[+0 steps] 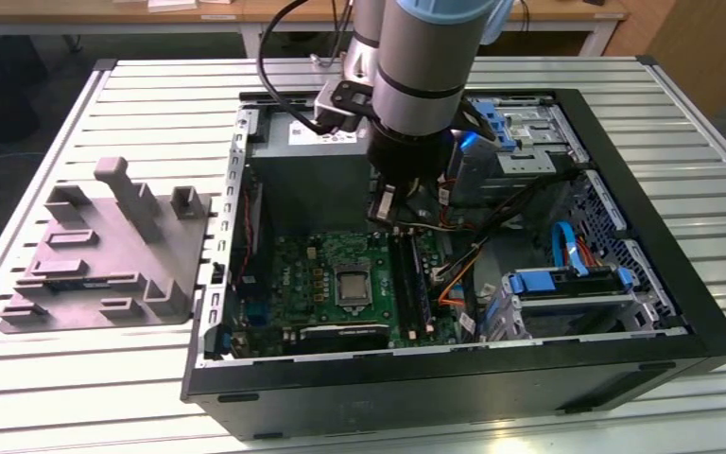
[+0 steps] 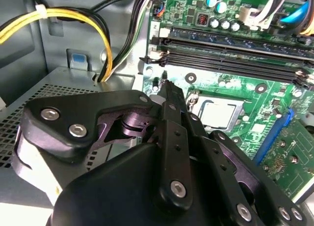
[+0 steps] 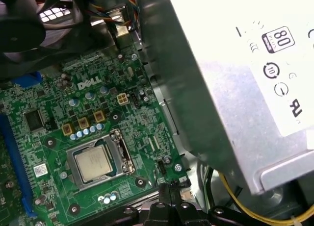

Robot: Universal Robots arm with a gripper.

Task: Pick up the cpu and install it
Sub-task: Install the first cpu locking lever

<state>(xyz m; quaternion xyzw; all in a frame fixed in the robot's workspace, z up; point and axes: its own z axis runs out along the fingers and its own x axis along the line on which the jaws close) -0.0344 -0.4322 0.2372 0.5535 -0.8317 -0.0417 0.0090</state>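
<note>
The cpu (image 1: 353,284), a small square chip with a pale silver top, lies flat inside the dark metal-framed socket on the green motherboard (image 1: 300,270). It shows in both wrist views, in the second (image 2: 216,113) and in the first (image 3: 95,163). My gripper (image 1: 388,218) hangs inside the open computer case, above the board, between the socket and the grey power supply. Its black fingers (image 2: 166,88) are pressed together with nothing between them; the fingertips (image 3: 169,188) stand off to one side of the socket, apart from the chip.
The black computer case (image 1: 665,274) lies open on a slatted metal table. A grey power supply box (image 3: 245,88) and yellow and black cables (image 2: 103,44) crowd the gripper. Memory slots (image 2: 230,44) and blue drive brackets (image 1: 565,279) lie nearby. A grey-purple fixture (image 1: 98,255) sits at the exterior view's left.
</note>
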